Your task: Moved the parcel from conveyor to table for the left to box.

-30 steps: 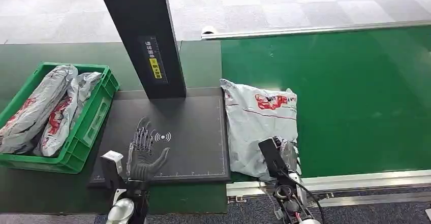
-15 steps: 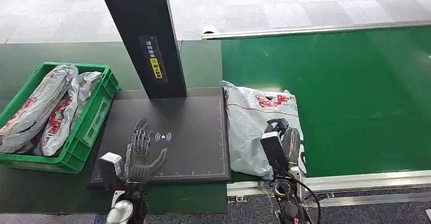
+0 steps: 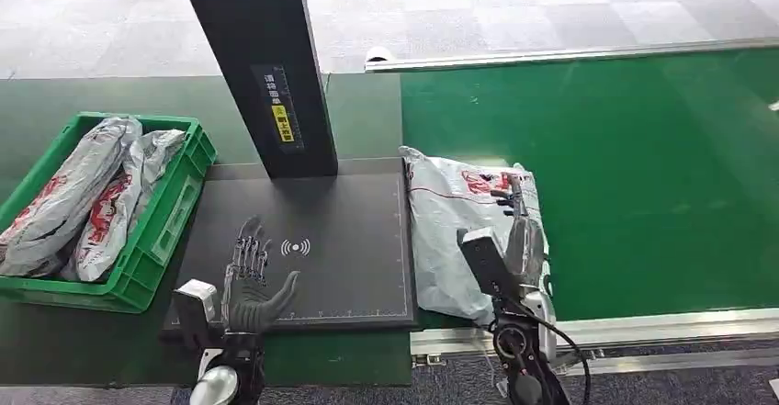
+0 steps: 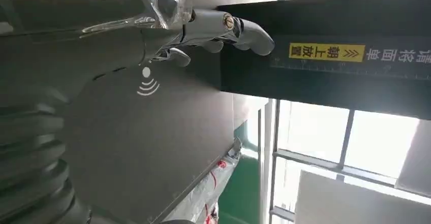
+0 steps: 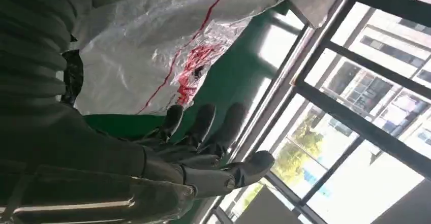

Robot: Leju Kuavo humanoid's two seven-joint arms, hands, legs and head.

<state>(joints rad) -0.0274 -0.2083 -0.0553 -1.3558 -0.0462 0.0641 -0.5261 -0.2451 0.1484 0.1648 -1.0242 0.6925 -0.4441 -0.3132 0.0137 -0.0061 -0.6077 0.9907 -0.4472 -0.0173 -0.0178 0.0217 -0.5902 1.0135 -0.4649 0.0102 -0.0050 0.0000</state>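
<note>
While a second ago it lay curled low on the parcel's near edge, the right hand point(image 3: 516, 230) now stretches flat, fingers extended, over the parcel point(image 3: 459, 217) — released, grasping nothing. That parcel sits at frame centre on the green conveyor point(image 3: 643, 166), touching the black surface point(image 3: 349, 230) — likely a push leftward comes next. Lower left, the left hand point(image 3: 253, 276) waits, fingers spread.

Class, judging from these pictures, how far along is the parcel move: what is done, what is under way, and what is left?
Done: two parcels lie in the crate.
Under way: the right robot hand, fingers extended, is over the parcel on the conveyor.
Left: gripping it, moving it onto the black pad, where the open left robot hand waits.
</note>
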